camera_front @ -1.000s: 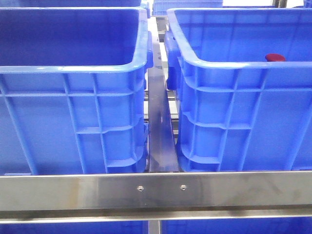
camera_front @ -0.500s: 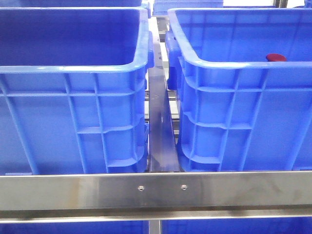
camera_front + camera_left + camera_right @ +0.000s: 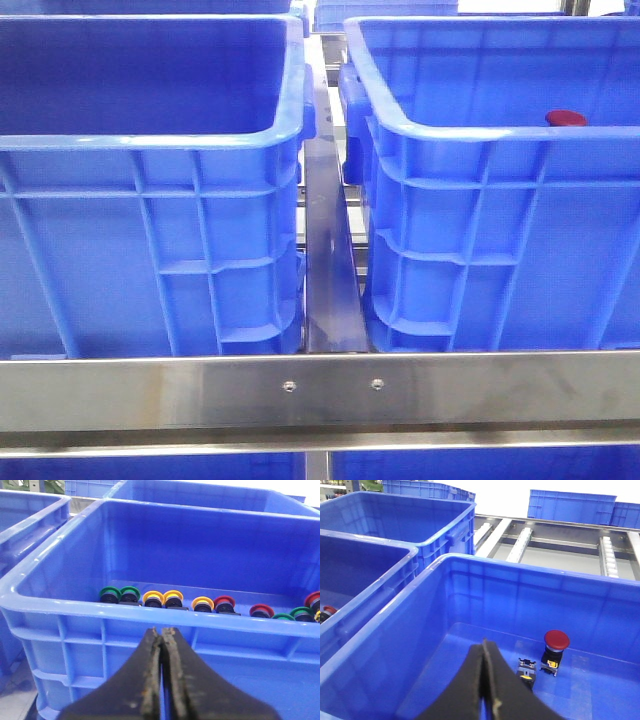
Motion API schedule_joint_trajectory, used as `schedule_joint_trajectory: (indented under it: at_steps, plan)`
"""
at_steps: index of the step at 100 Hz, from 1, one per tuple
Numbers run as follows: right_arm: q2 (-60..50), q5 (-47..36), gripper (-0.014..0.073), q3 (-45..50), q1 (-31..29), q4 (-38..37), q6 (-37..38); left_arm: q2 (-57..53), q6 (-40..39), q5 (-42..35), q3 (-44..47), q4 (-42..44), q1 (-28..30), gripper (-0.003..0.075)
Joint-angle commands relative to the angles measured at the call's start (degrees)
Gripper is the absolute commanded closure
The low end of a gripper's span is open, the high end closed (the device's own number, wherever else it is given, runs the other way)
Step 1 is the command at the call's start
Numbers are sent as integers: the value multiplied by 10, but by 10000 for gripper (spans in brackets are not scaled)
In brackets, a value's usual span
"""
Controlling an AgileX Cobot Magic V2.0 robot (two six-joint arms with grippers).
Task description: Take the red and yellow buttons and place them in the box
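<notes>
Both tools closed, empty: left tool (image 3: 161, 680) outside box (image 3: 150, 615) rim; right tool (image 3: 485, 680) above crate (image 3: 420, 625).

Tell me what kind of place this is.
Probably a factory or warehouse sorting line: big blue crates sit on a steel rack beside roller rails, one crate holding rows of coloured push buttons.

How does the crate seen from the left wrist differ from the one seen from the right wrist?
The left wrist's crate holds a long row of buttons along its floor, capped green, yellow and red. The right wrist's crate holds only two parts: one upright red mushroom button and a smaller block without a cap beside it. Both crates are deep, blue and thick-rimmed, each with a shut hand in front of it.
</notes>
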Motion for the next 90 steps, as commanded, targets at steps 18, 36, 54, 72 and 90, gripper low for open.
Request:
schedule_joint_trajectory:
  at_steps: [18,36,54,72,90]
  plan:
    - [2,13,661,-15,-2,13,-4,-17,-1,-40,31,-4,1,740]
    - [2,17,661,-15,-1,13,-4,-17,-1,-40,31,-4,1,740]
    - [2,17,661,-16,-1,13,-4,-17,-1,-40,31,-4,1,740]
    - [8,-11,661,-36,12,-60,51,-17,-1,-40,31,-4,1,740]
    - [8,-47,661,-65,13,-245,228,-17,-1,-40,31,-4,1,740]
